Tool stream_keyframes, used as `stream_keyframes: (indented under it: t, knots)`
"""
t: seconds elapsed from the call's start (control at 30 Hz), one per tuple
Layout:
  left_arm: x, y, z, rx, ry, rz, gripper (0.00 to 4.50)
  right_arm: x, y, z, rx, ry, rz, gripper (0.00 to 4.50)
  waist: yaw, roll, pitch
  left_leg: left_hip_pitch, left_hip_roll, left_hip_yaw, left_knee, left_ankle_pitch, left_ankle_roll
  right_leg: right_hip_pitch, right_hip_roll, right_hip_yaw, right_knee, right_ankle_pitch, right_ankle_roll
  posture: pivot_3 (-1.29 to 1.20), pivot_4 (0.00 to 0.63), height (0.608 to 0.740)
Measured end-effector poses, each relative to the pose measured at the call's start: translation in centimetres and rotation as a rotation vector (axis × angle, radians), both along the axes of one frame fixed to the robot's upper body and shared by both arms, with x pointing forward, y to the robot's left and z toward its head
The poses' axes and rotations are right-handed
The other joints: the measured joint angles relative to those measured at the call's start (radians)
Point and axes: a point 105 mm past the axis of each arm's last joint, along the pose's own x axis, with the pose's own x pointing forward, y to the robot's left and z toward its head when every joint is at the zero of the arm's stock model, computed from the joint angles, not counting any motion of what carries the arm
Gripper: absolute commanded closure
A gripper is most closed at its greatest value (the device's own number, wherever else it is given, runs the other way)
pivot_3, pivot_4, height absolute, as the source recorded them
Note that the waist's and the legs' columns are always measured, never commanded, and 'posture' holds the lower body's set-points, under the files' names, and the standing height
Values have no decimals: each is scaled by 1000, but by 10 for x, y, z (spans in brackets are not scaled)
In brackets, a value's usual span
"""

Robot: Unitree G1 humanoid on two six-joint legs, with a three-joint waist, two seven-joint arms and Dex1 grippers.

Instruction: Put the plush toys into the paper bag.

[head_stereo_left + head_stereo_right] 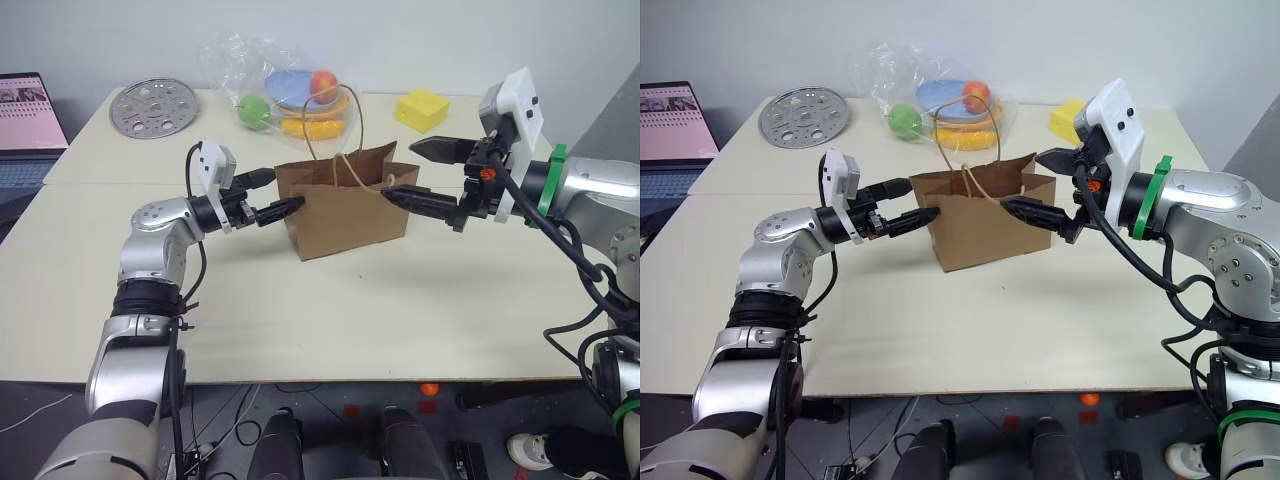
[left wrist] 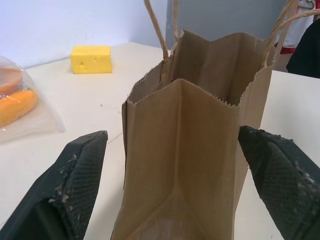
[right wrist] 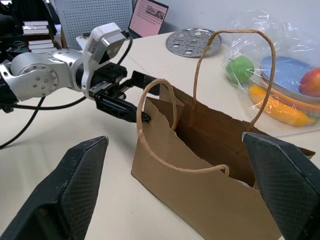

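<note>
The brown paper bag [image 1: 345, 205] stands upright in the middle of the table, mouth open and loop handles raised. My left gripper [image 1: 283, 190] is open at the bag's left end, one finger on either side of that narrow end [image 2: 185, 150], with nothing held. At the bag's right end my right gripper [image 1: 400, 170] is open wide, one finger above the rim and one by the front corner. The right wrist view looks into the bag's dark mouth [image 3: 210, 135] and shows the left gripper [image 3: 132, 97] beyond it. The plush toys are hidden from view.
Behind the bag lies a clear plastic bag [image 1: 290, 95] with fruit and a blue plate. A yellow sponge-like block [image 1: 421, 109] sits at the back right, a round perforated metal disc [image 1: 154, 107] at the back left, and a laptop [image 1: 28, 120] at the far left.
</note>
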Motion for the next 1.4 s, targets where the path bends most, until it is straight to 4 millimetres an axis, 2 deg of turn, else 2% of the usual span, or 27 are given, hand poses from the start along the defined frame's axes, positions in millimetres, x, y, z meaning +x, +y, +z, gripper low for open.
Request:
stream_keyframes:
  t: [0.3, 0.43, 0.5, 0.83, 0.97, 1.13, 1.23, 1.33, 1.4]
  knots:
    - [2, -11, -7, 40, 16, -41, 45, 1, 0, 0, 2, 0, -7, 0, -1, 0, 0, 0, 0, 0, 0, 0, 0, 0, 0, 0, 0, 0, 0, 0, 150, 740]
    - [3, -15, -16, 63, 27, -59, 806, 0, 0, 0, 5, 1, -6, 0, -1, 0, 0, 0, 0, 0, 0, 0, 0, 0, 0, 0, 0, 0, 0, 0, 150, 740]
    - [3, -16, -19, 58, 32, -66, 1349, 0, 0, 0, 4, 1, -7, 0, -1, 0, 0, 0, 0, 0, 0, 0, 0, 0, 0, 0, 0, 0, 0, 0, 150, 740]
    - [3, -25, -13, 48, 15, -115, 4401, 0, -2, 1, -5, -1, -12, 0, -2, 0, 0, 0, 0, 0, 0, 0, 0, 0, 0, 0, 0, 0, 0, 0, 150, 740]
    - [4, -27, -12, 20, 16, -121, 4460, 1, -5, 0, -13, 0, -15, 0, -2, 0, 0, 0, 0, 0, 0, 0, 0, 0, 0, 0, 0, 0, 0, 0, 150, 740]
    - [2, -27, 2, -8, -38, -147, 4460, 0, -21, 1, -75, -11, -40, 0, 0, 0, 0, 0, 0, 0, 0, 0, 0, 0, 0, 0, 0, 0, 0, 0, 150, 740]
    - [-14, -19, 10, -2, 19, -275, 4460, -9, -37, 7, -124, -8, -36, 0, -4, 0, 0, -1, 0, 0, -1, 0, 0, 0, 0, 0, -1, 0, 1, 0, 150, 740]
    - [-33, -14, 22, 14, 21, -412, 4460, -19, -45, 13, -138, 9, -10, 0, -5, 1, 0, 0, 0, 0, -2, 0, 0, -1, 0, 0, 0, 0, 0, 0, 150, 740]
    - [-39, -15, 22, 36, 37, -463, 4460, -22, -48, 16, -138, 21, 0, 0, -5, 1, 0, 0, 0, 0, -2, 0, 0, 0, 0, 0, 0, -1, 1, 0, 150, 740]
